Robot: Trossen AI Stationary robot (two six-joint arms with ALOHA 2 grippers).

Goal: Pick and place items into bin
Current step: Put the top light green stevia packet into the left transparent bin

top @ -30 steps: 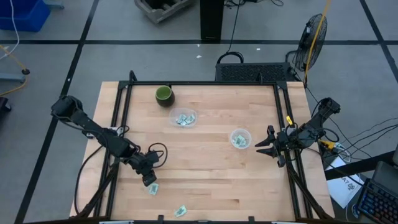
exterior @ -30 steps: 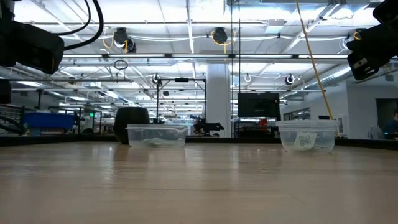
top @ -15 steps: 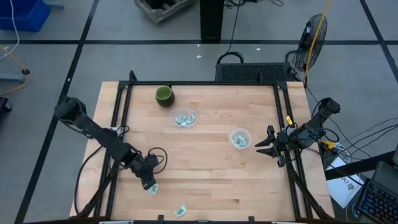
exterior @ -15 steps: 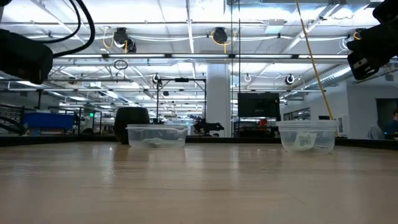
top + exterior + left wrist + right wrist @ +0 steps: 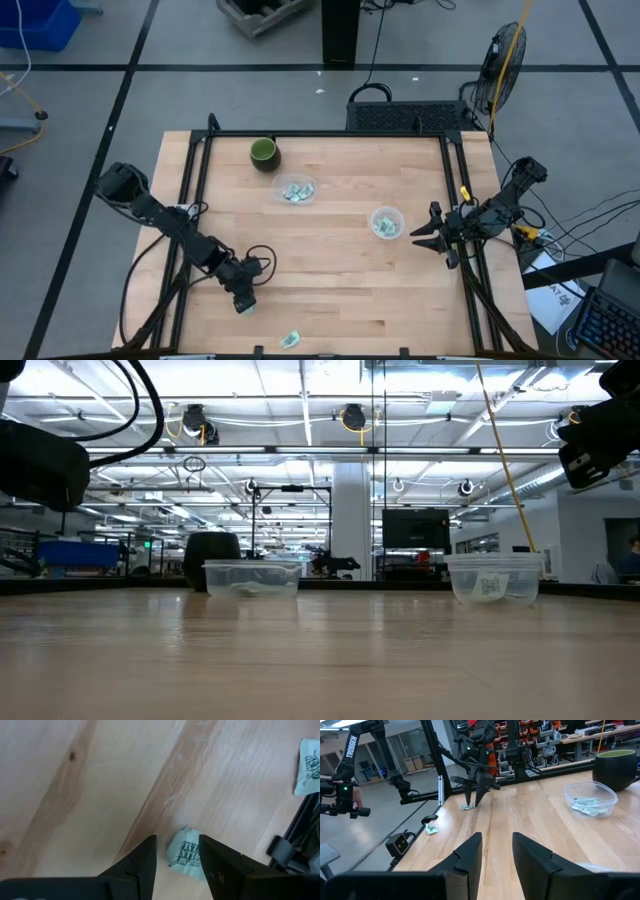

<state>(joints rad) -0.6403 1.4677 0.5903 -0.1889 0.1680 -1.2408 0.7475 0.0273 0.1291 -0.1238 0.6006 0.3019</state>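
Observation:
My left gripper (image 5: 243, 298) (image 5: 177, 839) points down near the table's near-left corner, open. Its fingers stand on either side of a crumpled pale green packet (image 5: 186, 855) that lies flat on the wood; I cannot tell whether they touch it. The right wrist view shows this gripper (image 5: 475, 795) over that packet (image 5: 467, 807). A second packet (image 5: 290, 339) (image 5: 310, 760) lies by the near edge. A rectangular clear container (image 5: 295, 190) holds several packets, and a round one (image 5: 386, 222) holds some too. My right gripper (image 5: 425, 238) (image 5: 497, 845) waits open by the right edge.
A green cup (image 5: 263, 152) stands near the far edge, left of centre. A black frame rail (image 5: 190, 200) runs along the table's left side close to my left arm, and another (image 5: 462, 260) runs along the right. Bare wood (image 5: 340, 280) lies between the two arms.
My left gripper has moved a little toward the near edge and come down, so that it now stands over the packet near the near-left corner. The packets and containers have stayed where they were.

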